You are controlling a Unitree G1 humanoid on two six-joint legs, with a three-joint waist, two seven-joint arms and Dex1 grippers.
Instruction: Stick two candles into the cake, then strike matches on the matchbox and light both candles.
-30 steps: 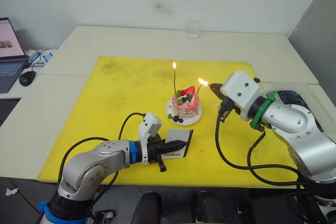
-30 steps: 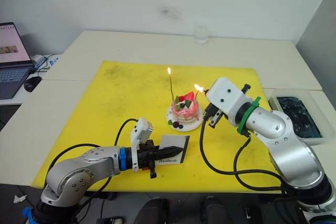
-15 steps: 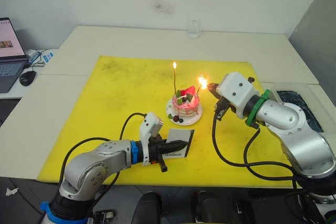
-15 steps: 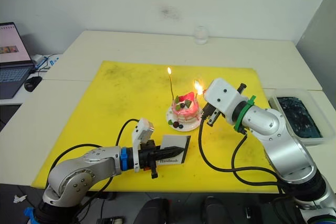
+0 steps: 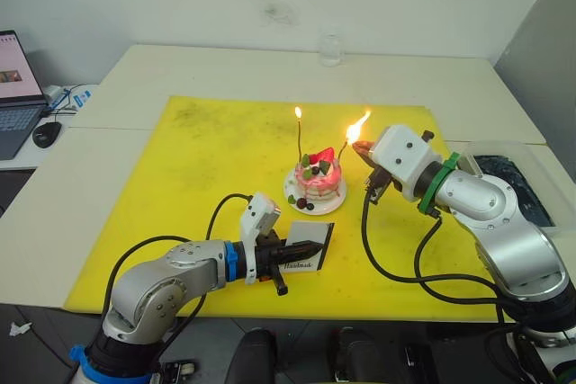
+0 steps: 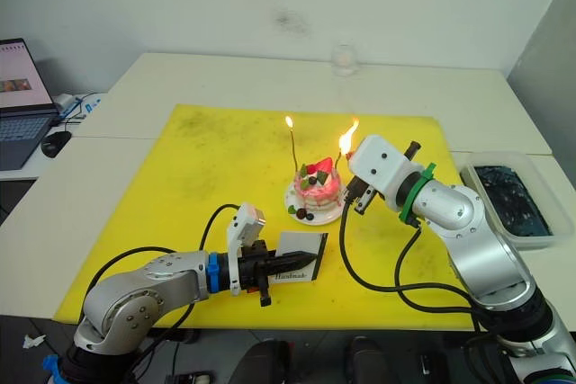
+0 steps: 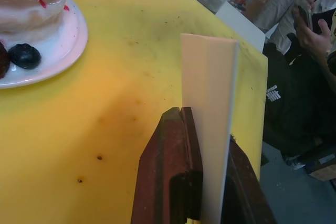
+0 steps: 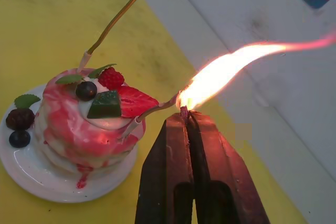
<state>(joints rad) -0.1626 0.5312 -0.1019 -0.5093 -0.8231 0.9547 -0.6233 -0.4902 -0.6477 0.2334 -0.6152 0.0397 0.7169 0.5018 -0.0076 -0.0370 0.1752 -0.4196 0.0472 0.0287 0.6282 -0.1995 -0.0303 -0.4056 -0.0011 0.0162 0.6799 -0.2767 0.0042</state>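
Here, in the left eye view, the cake (image 5: 316,184) sits at the middle of the frame on a yellow mat (image 5: 207,168) over the desk (image 5: 225,69). One candle (image 5: 300,137) stands upright in it with a small flame. Just right of the cake, the right gripper (image 5: 360,150) holds a burning match at the tip of the second, leaning candle (image 5: 344,152), where a tall flame rises. At lower centre, the left gripper (image 5: 306,246) grips the matchbox (image 5: 304,253).

In the left wrist view, the jaws are clenched on the matchbox's thin edge, holding it upright on its side over the mat; the cake's plate (image 7: 63,40) shows at upper left.

In the right wrist view, the jaws are pinched tight on the match (image 8: 183,112), only a stub of it showing at centre frame, with fire right at the fingertips. The second candle's tip meets that flame.

Judging by looks, the candles are wire-thin and bend easily, so they should be held low, near the cake. The match is light and brittle, and burning short.
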